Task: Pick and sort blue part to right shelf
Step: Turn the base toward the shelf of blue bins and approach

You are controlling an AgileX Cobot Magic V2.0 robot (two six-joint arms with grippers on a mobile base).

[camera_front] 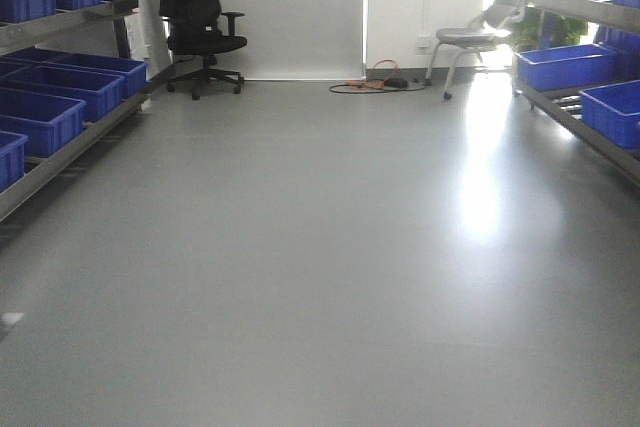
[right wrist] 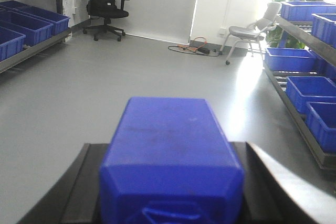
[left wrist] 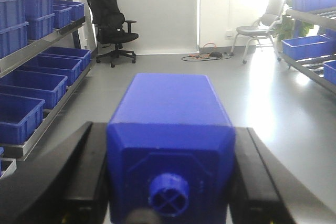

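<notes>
Already halfway — the right gripper (right wrist: 170,148) pinches the dark-blue plastic bottle-like blue part (right wrist: 170,156), the left gripper (left wrist: 168,129) a ring-topped blue block (left wrist: 170,129); reaching the steel-framed right shelf (right wrist: 307,35) remains.

The left gripper (left wrist: 168,127) clamps a ring-capped blue block (left wrist: 170,103); the right gripper (right wrist: 168,146) clamps the blue part (right wrist: 169,129); both point forward.
</notes>
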